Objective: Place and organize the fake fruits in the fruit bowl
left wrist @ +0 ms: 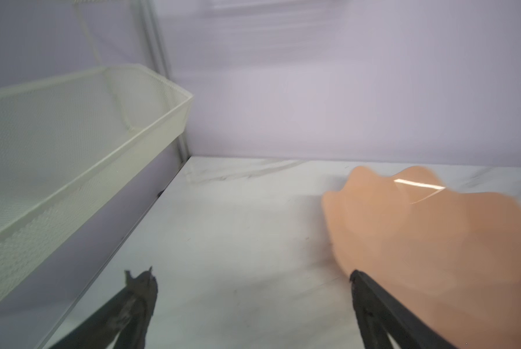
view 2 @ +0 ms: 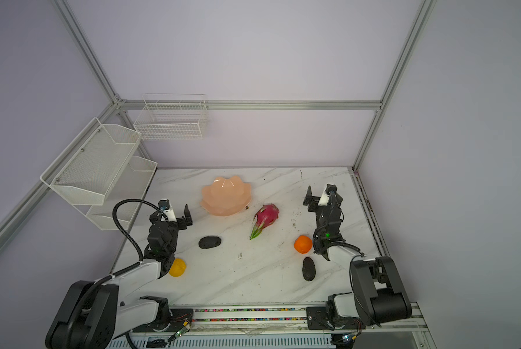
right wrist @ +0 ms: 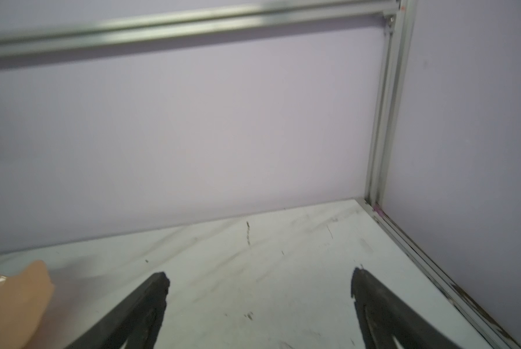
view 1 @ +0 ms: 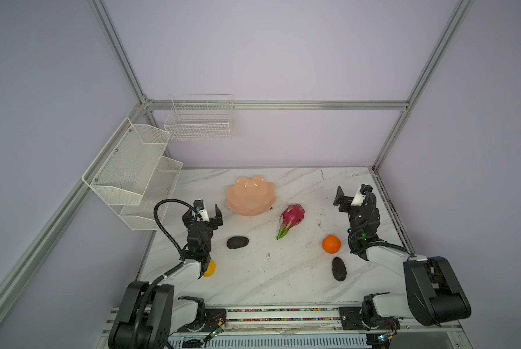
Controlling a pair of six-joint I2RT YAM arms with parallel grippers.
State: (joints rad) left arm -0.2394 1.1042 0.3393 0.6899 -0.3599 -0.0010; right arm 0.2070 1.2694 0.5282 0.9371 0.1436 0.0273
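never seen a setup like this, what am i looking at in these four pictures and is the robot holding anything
This is a robot with two arms working at a marble table. Each arm ends in a two-fingered clamp: the left gripper and the right gripper.

Two pictures come from two cameras overhead and show almost the same scene. The other two come from small cameras on the wrists, looking out between each clamp's black fingers.

Both grippers are open and hold nothing.

On the table are an empty peach-pink fruit bowl, a dragon fruit, an orange, a yellow citrus half hidden under the left arm, a dark avocado and a second avocado.

A white mesh rack and a wire basket hang by the walls.
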